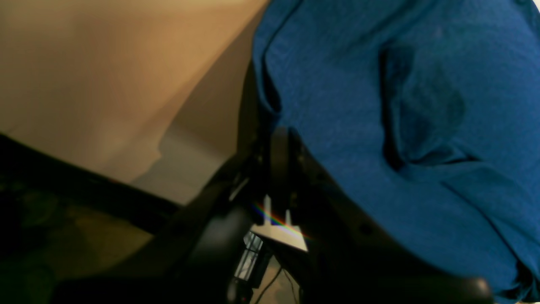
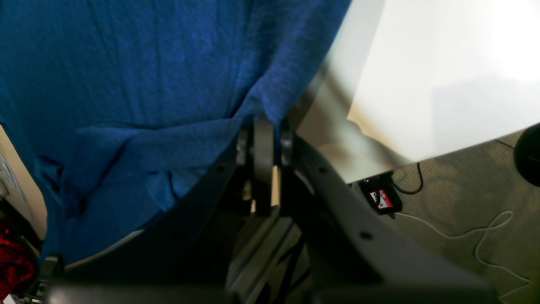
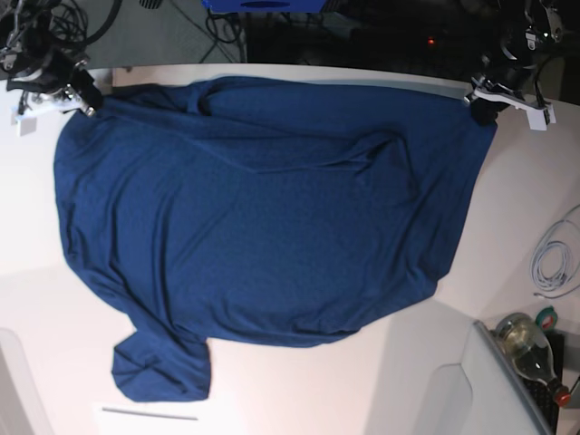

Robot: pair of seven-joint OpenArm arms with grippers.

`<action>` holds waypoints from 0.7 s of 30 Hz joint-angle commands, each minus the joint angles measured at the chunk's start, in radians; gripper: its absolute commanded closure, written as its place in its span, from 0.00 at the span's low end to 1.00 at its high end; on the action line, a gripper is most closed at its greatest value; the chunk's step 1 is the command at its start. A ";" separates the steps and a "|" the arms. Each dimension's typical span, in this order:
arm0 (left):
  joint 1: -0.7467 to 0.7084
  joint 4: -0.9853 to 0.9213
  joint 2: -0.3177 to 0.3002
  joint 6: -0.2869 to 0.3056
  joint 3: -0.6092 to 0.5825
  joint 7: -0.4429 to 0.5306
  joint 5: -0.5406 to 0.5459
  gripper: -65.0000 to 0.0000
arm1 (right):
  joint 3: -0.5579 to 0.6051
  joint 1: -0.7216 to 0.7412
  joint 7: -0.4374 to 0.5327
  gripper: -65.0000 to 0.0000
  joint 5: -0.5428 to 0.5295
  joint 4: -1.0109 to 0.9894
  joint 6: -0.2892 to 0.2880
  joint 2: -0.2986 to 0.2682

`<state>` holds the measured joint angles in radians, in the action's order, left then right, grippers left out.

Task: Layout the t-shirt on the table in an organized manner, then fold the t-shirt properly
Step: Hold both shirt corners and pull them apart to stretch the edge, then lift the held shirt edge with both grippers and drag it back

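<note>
T-shirt (image 3: 263,227) corners at table (image 3: 507,236) edge

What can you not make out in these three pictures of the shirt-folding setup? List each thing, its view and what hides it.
- Base view: the table beneath the t-shirt, covered by cloth.
- Left wrist view: the left hand fingertips, buried in blue fabric; the foreground is dark and blurred.
- Right wrist view: the right hand tips, hidden by bunched cloth.
</note>
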<state>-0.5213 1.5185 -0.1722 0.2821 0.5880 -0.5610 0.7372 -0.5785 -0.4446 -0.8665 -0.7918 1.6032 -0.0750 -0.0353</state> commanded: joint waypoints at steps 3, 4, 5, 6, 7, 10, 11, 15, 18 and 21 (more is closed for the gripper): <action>0.000 -0.031 -0.014 0.003 0.008 0.019 0.006 1.00 | -0.005 0.002 0.013 1.00 -0.010 -0.025 -0.001 -0.018; 0.000 -0.039 -0.014 0.003 0.008 0.019 0.005 1.00 | -0.005 0.002 0.013 1.00 -0.010 -0.042 -0.001 -0.019; 0.000 -0.042 -0.014 0.003 0.008 0.019 0.005 1.00 | -0.005 0.002 0.013 1.00 -0.010 -0.053 -0.001 -0.019; 0.000 -0.043 -0.014 0.003 0.008 0.019 0.005 1.00 | -0.005 -0.001 0.013 1.00 -0.010 -0.056 -0.001 -0.019; -0.003 -0.043 -0.014 0.003 0.008 0.019 0.005 1.00 | -0.005 -0.003 0.013 1.00 -0.010 -0.053 -0.001 -0.019; -0.009 -0.031 -0.014 0.003 0.008 0.019 0.008 1.00 | -0.005 -0.020 0.013 1.00 -0.010 -0.022 -0.001 -0.019; -0.010 -0.020 -0.014 0.003 0.008 0.019 0.008 1.00 | -0.005 -0.023 0.008 1.00 -0.010 -0.007 -0.001 -0.016; -0.029 0.070 -0.007 0.003 0.008 0.019 0.009 1.00 | -0.001 -0.041 0.003 1.00 -0.010 0.079 0.005 -0.012; -0.021 0.123 0.007 0.003 0.008 0.017 0.009 1.00 | 0.001 -0.035 -0.027 1.00 -0.011 0.131 0.013 -0.010; -0.001 0.142 0.007 -0.001 0.002 0.017 0.009 1.00 | -0.004 0.013 -0.107 1.00 -0.015 0.142 0.063 -0.008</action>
<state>-0.5262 1.6436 -0.1532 0.2798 0.5873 -0.5629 0.7345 -0.5762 -0.4358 -0.9905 -0.7864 1.7260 -0.0082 -0.0349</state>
